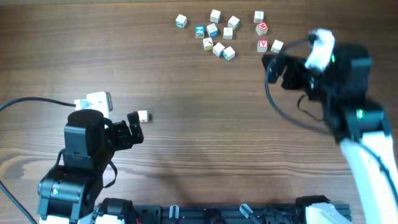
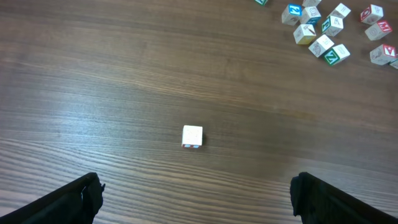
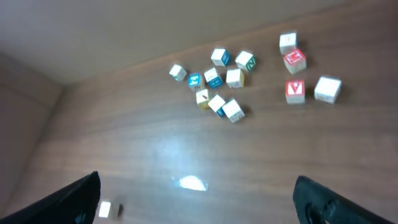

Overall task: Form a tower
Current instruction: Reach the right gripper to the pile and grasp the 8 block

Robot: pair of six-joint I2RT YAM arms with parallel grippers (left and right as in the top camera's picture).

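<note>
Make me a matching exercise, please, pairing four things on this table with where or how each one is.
Things:
1. lone pale cube
2. red V cube
3. cube cluster
4. left gripper

Places or states:
A. open, holding nothing
B. bunched at the far side
C. alone, mid-table
D. right of the bunch, red face up

Pairs: 1-C, 2-D, 3-B, 4-A

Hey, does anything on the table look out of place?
One lone pale cube sits apart, in front of the left gripper, far from the loose cube cluster. Nothing looks spilled or damaged.
</note>
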